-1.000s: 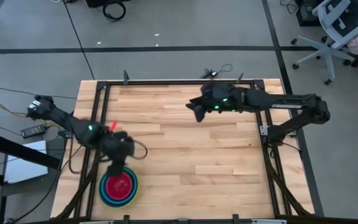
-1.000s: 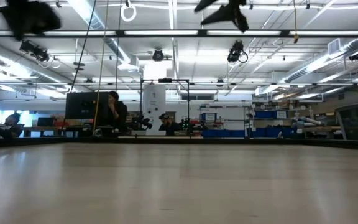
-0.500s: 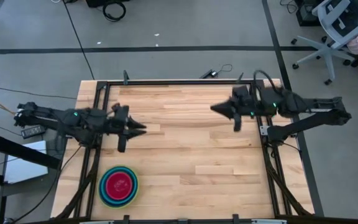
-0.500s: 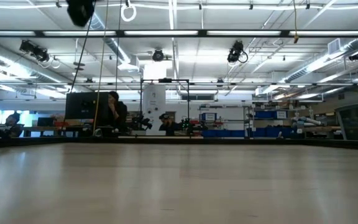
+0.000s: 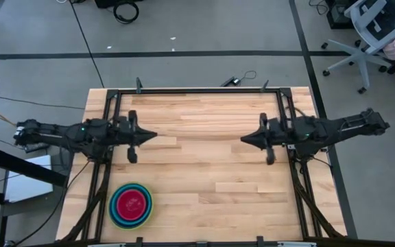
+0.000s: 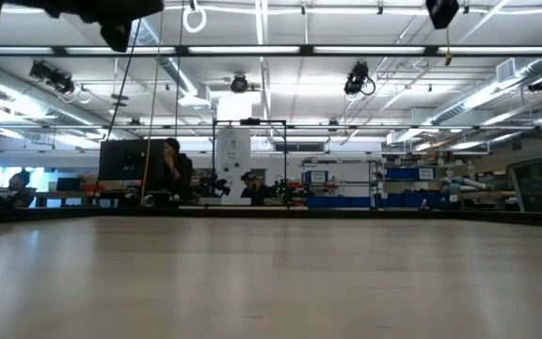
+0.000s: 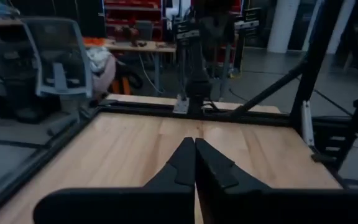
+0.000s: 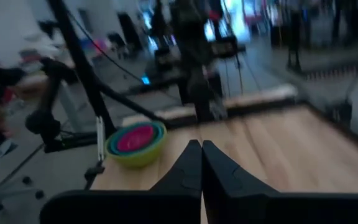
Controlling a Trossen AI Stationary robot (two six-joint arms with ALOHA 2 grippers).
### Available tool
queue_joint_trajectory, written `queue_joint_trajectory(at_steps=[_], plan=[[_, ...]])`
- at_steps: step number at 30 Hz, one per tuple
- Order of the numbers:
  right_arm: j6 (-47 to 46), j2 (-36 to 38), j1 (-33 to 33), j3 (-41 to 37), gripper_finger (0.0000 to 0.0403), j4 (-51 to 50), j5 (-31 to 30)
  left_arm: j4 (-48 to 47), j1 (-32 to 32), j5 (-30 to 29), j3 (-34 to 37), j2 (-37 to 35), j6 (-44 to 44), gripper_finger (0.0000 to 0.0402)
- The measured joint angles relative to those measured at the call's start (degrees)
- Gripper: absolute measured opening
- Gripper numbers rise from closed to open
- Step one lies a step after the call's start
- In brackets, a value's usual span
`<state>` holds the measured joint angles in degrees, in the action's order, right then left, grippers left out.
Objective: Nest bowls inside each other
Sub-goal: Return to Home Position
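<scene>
The bowls (image 5: 131,204) sit nested in one stack near the table's near-left corner: a pink-red one innermost, blue rings around it, a lime-green one outermost. The stack also shows in the right wrist view as bowls (image 8: 136,144) resting on the wood. My left gripper (image 5: 152,135) hangs level over the table's left side, shut and with nothing in it, its fingers (image 7: 195,163) pressed together. My right gripper (image 5: 245,138) hangs level over the right side, shut on nothing, as my right gripper (image 8: 201,163) shows in its own view. Both grippers point at each other across the middle.
A black metal frame (image 5: 197,91) runs around the wooden table. The other arm's base (image 7: 194,74) stands at the far end of each wrist view. An office chair (image 5: 372,31) stands on the floor beyond the far right corner.
My left gripper has left the bowl stack, swung from pointing down to level, risen, and shut. My right gripper has pulled back toward the right edge and a little nearer, and shut. The bowl stack has stayed in place.
</scene>
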<state>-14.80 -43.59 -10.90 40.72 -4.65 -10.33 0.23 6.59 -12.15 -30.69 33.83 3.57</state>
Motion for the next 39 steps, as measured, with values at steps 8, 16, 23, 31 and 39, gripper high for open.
queue_joint_trajectory(at_steps=[8, 16, 23, 31, 39], plan=[[5.77, 11.8, 0.4, -13.04, 0.0002, 9.17, 2.71, -0.38, -0.87, 2.4, 11.62, -12.35, 1.66, 0.0002], [3.16, 14.74, 1.73, -27.74, 0.0002, 29.18, 4.0, 4.73, -1.52, 2.37, 17.73, -16.06, 1.66, 0.0002], [1.87, 20.01, 4.63, -32.28, 0.0002, 28.64, 5.41, 3.41, -3.83, 2.37, 18.07, -20.7, 0.11, 0.0002], [1.32, 32.19, 8.19, -32.27, 0.0002, 16.39, 7.52, -3.62, -6.58, 2.32, 18.07, -30.22, 0.06, 0.0002], [-1.15, 36.47, 10.22, -32.56, 0.0002, 11.53, 11.47, -7.55, -6.6, 4.26, 18.05, -33.35, 1.15, 0.0002]])
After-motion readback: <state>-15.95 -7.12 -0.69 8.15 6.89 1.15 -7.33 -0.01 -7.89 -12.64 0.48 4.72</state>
